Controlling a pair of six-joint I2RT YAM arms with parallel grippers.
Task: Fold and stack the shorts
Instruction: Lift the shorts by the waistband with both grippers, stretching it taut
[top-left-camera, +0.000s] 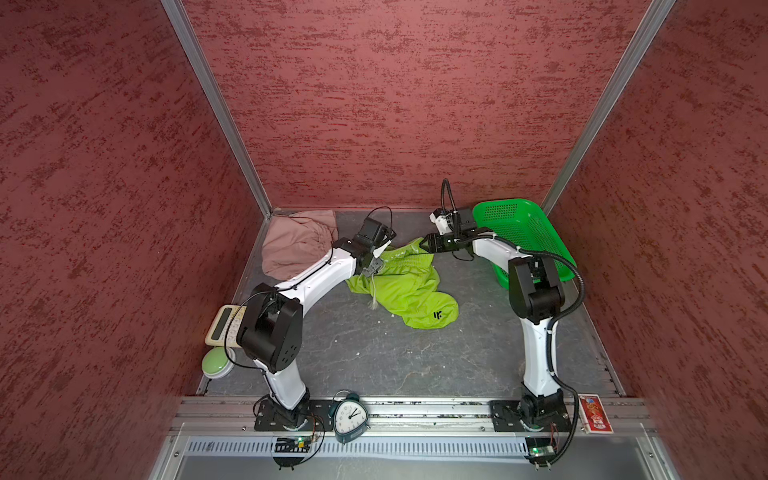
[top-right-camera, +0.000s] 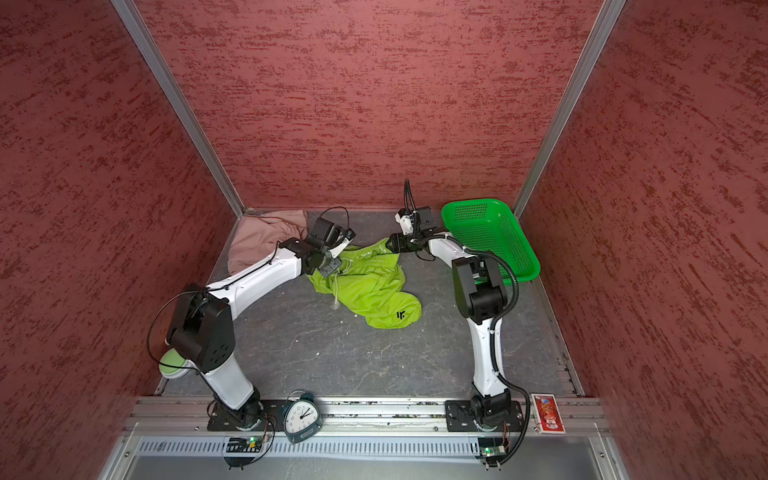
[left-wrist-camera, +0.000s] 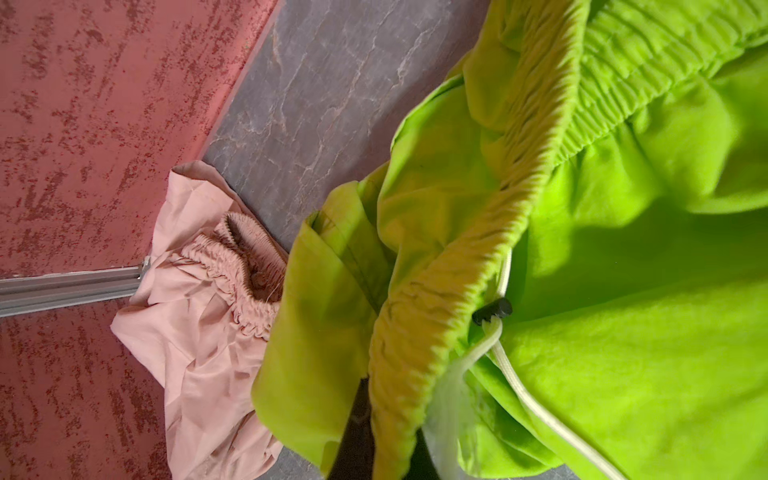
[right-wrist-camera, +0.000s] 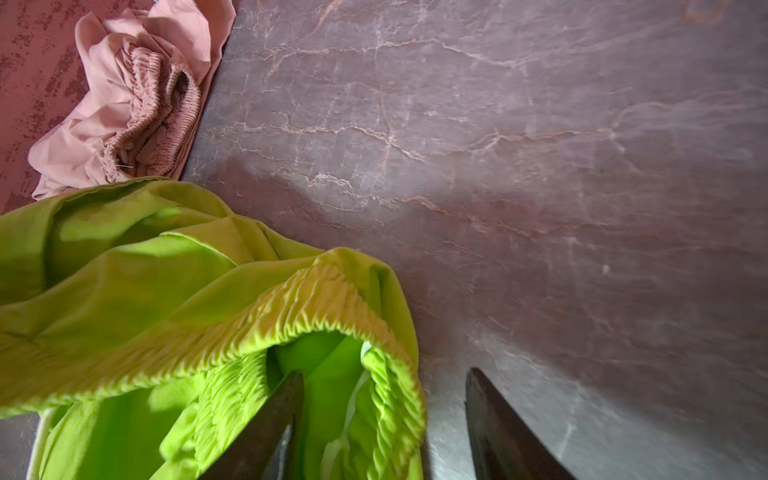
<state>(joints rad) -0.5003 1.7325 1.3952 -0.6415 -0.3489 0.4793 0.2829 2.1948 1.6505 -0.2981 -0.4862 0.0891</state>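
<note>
The lime green shorts (top-left-camera: 409, 286) lie crumpled on the table (top-left-camera: 395, 357) at mid-frame in both top views; likely light, limp cloth, best taken by the gathered waistband; the left gripper (top-left-camera: 371, 270) is clamped on its left end; the right gripper (right-wrist-camera: 384, 372) straddles its right end, jaws apart; the pink shorts (top-left-camera: 297, 245) sit bunched at upper left.

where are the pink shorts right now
In both top views the pink shorts lie bunched in the far left corner, just left of the green shorts.
</note>
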